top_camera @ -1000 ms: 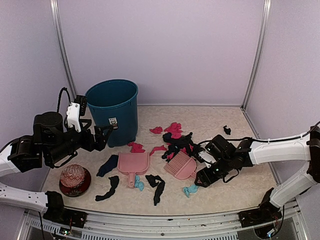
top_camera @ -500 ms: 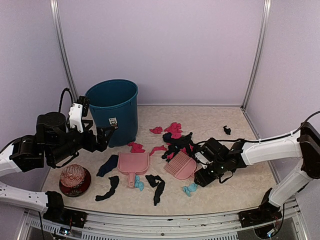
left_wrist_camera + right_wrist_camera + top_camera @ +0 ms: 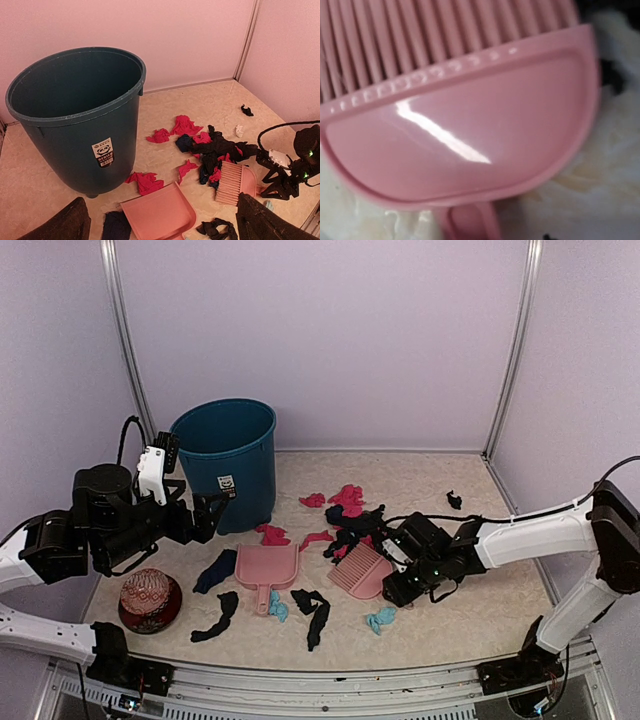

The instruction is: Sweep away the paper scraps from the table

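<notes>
From my station I see a broad beige, faintly marbled tabletop (image 3: 500, 615) closed in by plain lilac walls (image 3: 320, 340) and slim metal frame posts (image 3: 512, 350). A tall dark teal plastic bin (image 3: 226, 465) stands upright at the far left. A red patterned ball (image 3: 150, 592) sits in a dark bowl (image 3: 128, 617) at the near left.

A pink plastic dustpan (image 3: 266, 568) lies flat in the middle, and a pink plastic brush (image 3: 362, 570) lies to its right, bristles pointing far.

The crumpled paper scraps (image 3: 350, 525) are mostly heaped in black, magenta and dark blue against the brush's bristles, on its far side. Strays lie around the dustpan: a magenta scrap (image 3: 272, 535) by the bin's base, a dark blue scrap (image 3: 214, 572) to its left and a black twisted scrap (image 3: 314, 612) on its near side. A light teal scrap (image 3: 380, 620) sits just on the near side of the right end effector (image 3: 392, 588).

That end effector is low over the tabletop at the brush's handle end, with the main heap beyond the brush. Its wrist view is filled by the brush back (no fingers show), so I cannot tell whether it is gripping.

The left end effector (image 3: 208, 512) hangs beside the bin with its fingers (image 3: 60, 227) spread wide and nothing between them. It is well apart from the heap.
</notes>
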`<act>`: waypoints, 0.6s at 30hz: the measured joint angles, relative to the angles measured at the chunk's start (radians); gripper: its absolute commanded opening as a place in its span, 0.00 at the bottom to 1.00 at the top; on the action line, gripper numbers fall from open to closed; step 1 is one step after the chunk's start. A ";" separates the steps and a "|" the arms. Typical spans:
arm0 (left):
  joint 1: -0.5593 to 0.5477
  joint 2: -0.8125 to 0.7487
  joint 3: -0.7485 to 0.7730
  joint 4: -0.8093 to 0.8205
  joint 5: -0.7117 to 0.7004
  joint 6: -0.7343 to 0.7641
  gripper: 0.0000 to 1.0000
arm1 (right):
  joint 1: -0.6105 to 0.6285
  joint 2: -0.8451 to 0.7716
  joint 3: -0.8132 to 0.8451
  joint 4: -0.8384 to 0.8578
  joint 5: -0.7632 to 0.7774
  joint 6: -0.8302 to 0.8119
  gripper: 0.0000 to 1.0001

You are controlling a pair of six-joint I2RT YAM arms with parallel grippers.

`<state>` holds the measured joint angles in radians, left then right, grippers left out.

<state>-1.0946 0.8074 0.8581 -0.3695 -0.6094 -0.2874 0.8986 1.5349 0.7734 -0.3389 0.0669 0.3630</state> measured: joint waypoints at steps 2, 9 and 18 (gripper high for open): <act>0.000 0.000 0.000 0.000 0.000 0.000 0.99 | 0.012 0.018 0.000 0.005 0.000 -0.005 0.48; 0.000 0.000 0.000 -0.007 -0.002 0.000 0.99 | 0.048 0.056 0.004 0.013 0.036 -0.014 0.31; 0.000 0.001 0.000 -0.008 -0.008 0.000 0.99 | 0.069 0.061 0.004 0.024 0.079 -0.007 0.00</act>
<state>-1.0946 0.8082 0.8581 -0.3775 -0.6174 -0.2874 0.9672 1.5955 0.7776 -0.3153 0.1463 0.3557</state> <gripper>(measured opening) 0.989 0.180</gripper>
